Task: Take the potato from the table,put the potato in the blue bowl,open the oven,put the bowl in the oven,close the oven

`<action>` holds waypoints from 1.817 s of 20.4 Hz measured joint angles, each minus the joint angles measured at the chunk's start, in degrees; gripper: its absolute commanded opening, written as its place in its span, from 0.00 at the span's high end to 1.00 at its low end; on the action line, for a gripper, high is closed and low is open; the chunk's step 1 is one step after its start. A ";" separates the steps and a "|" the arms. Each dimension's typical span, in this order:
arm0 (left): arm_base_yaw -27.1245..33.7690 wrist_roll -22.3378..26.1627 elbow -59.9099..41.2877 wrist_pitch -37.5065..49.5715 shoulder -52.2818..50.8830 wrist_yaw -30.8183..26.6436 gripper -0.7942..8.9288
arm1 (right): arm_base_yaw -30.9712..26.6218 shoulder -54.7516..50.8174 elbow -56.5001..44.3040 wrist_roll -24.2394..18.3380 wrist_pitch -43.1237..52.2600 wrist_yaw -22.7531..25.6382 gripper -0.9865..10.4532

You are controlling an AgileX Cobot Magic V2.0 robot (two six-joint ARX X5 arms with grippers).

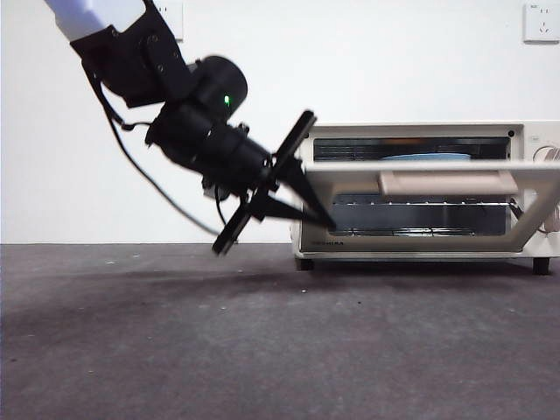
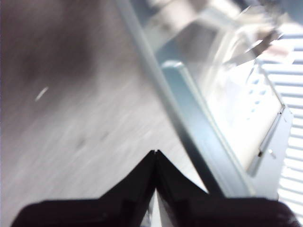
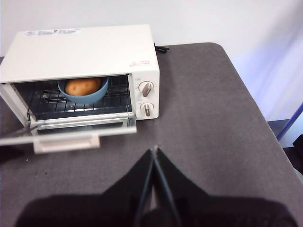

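Note:
The cream oven (image 1: 420,129) (image 3: 80,47) stands on the table (image 1: 262,332) with its door (image 1: 437,172) (image 3: 71,135) hanging about half open, nearly level. On the wire rack inside sits the blue bowl (image 3: 85,97) (image 1: 426,157), and the potato (image 3: 83,86) lies in it. My left gripper (image 1: 331,226) (image 2: 155,152) is shut and empty. Its tip is under the left end of the door, whose blurred edge (image 2: 199,137) runs just beside it. Well back from the oven front, my right gripper (image 3: 155,150) hovers shut and empty over the table.
The beige door handle (image 1: 448,182) (image 3: 66,144) sticks out toward the front. Two knobs (image 3: 146,88) sit on the oven's right side. A black cable (image 3: 162,48) lies behind the oven. The table's right edge (image 3: 246,85) drops off beside a pale wall.

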 measured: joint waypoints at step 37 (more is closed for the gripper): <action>-12.13 49.68 20.72 -53.79 -52.59 -38.77 0.92 | 0.28 1.11 0.00 -2.43 -0.04 0.00 0.91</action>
